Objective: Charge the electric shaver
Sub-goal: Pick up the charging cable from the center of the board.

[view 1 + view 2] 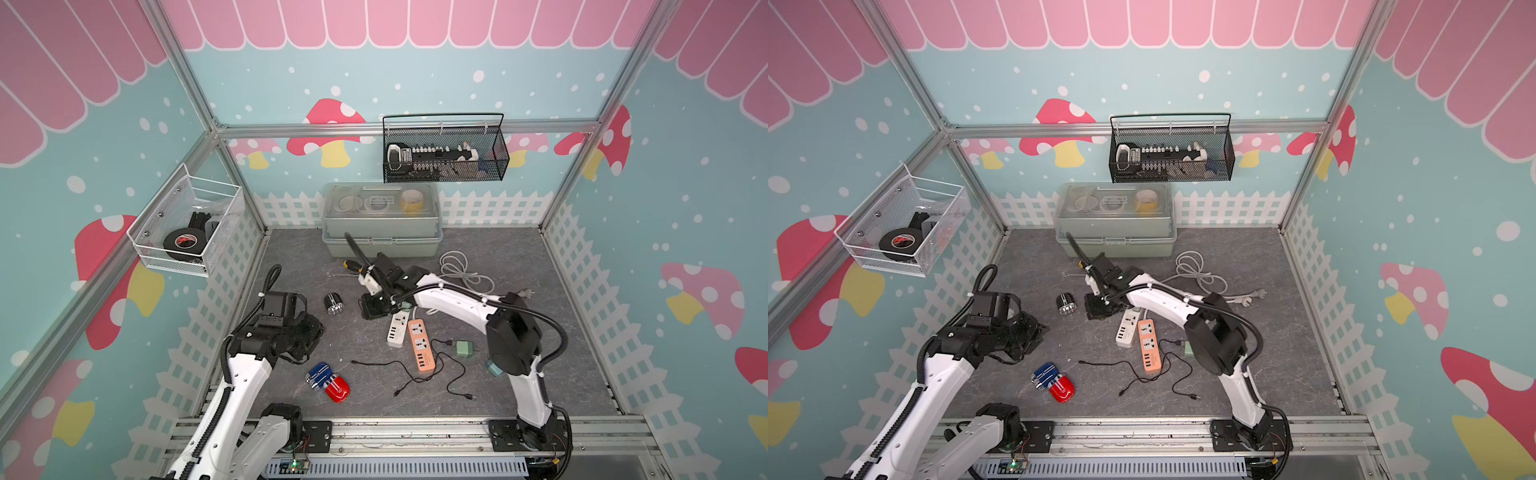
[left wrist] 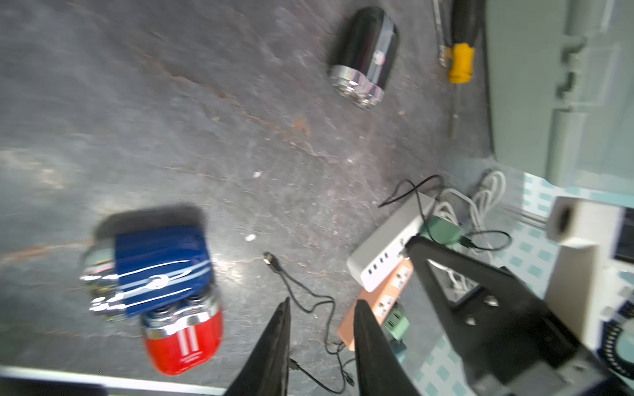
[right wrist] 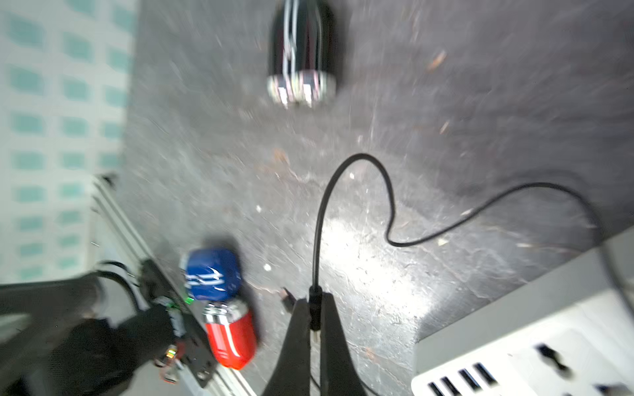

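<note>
The black shaver (image 1: 332, 304) lies on its side on the counter (image 1: 519, 257), just left of centre in both top views, with bare slate all round it. A blue shaver (image 1: 319, 374) and a red shaver (image 1: 337, 388) lie touching each other lower in the frame, near the counter's front edge.

Which one is to be charged I cannot tell, but the black one is nearest the right tool (image 3: 314, 301). That tool is clamped on the plug (image 3: 315, 310) of a thin black cable (image 3: 387, 205), probably so the connector can be steered to a port.

The left tool (image 2: 322, 303) is parted and empty, at the left of the frame. There is open room to the left. The white power strip (image 1: 397, 328) and orange power strip (image 1: 422, 345) crowd the lower side of the right tool.
</note>
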Robot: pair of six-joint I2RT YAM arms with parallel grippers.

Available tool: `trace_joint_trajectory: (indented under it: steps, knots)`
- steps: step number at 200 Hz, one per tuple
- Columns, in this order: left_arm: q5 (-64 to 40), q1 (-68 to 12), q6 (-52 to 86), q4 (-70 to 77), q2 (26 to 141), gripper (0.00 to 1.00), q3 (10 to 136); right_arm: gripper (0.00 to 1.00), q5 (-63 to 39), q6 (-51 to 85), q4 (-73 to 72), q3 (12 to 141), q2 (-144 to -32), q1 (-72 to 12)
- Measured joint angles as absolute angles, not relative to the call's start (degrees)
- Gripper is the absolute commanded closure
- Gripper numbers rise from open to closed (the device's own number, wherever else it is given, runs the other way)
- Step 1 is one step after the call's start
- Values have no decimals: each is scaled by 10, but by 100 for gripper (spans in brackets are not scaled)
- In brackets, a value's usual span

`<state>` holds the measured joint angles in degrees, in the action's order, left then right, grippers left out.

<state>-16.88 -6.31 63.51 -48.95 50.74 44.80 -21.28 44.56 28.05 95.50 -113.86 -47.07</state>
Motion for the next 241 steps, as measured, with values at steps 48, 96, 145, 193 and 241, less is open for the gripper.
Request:
trace_joint_trajectory:
  steps: [48,96,145,193,241]
  knots:
    - [-214,-142,747,-243,548,69,439,100,-261,696,-46,793,-1019,-395]
    - [-243,-158,832,-12,638,70,435,100,-250,881,-214,701,-1016,-383]
    - [-271,-170,856,63,694,74,448,100,-229,981,-299,670,-1016,-379]
    - [-273,-172,868,94,719,75,460,100,-228,1025,-336,661,-1015,-379]
    - [-279,-172,876,120,749,82,472,100,-229,1045,-347,653,-1015,-379]
